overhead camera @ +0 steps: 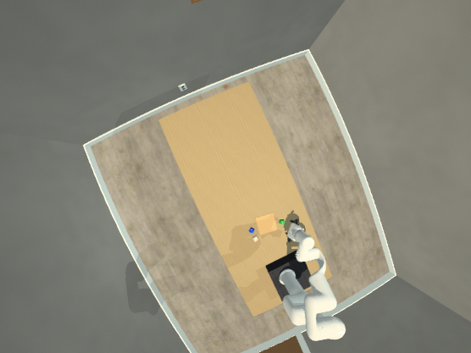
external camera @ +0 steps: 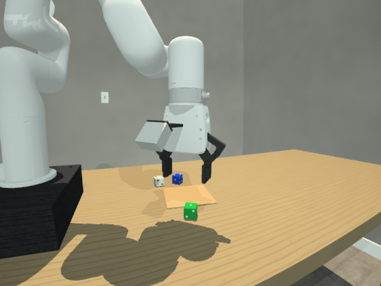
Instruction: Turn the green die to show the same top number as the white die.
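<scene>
The green die (external camera: 190, 211) sits on the wooden table (external camera: 291, 193), at the near edge of the mat (external camera: 188, 196), below and behind my gripper (external camera: 186, 175). My fingers (external camera: 166, 167) hang spread wide, empty; white die (external camera: 158, 181) and blue die (external camera: 177, 178) rest behind them.

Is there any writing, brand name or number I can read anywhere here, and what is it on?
No words, brands or numerals can be read.
Green die: white dots only, one on top.
White die and blue die: dots too small to count.
Robot arm: faint raised marks, not readable.
</scene>
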`<control>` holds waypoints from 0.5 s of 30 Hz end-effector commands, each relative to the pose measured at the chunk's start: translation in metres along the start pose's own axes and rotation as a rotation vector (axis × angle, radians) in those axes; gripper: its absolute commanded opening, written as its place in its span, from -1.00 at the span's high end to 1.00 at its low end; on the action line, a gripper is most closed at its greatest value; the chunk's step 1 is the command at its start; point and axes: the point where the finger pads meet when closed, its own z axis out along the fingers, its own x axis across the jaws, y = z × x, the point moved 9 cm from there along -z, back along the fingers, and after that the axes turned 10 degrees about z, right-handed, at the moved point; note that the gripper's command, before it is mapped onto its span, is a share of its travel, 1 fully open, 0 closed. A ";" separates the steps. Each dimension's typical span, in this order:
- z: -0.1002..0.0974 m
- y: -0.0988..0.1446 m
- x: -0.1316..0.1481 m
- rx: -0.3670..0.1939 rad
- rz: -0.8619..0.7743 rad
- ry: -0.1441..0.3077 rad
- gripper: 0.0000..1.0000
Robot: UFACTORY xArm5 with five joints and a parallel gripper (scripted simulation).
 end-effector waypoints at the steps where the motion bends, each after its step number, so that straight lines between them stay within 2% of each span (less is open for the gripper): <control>1: 0.034 0.003 -0.004 -0.004 0.000 -0.006 -1.00; 6: 0.053 0.004 -0.004 -0.004 0.000 -0.006 -1.00; 15: 0.054 0.004 -0.004 -0.004 0.000 -0.006 -1.00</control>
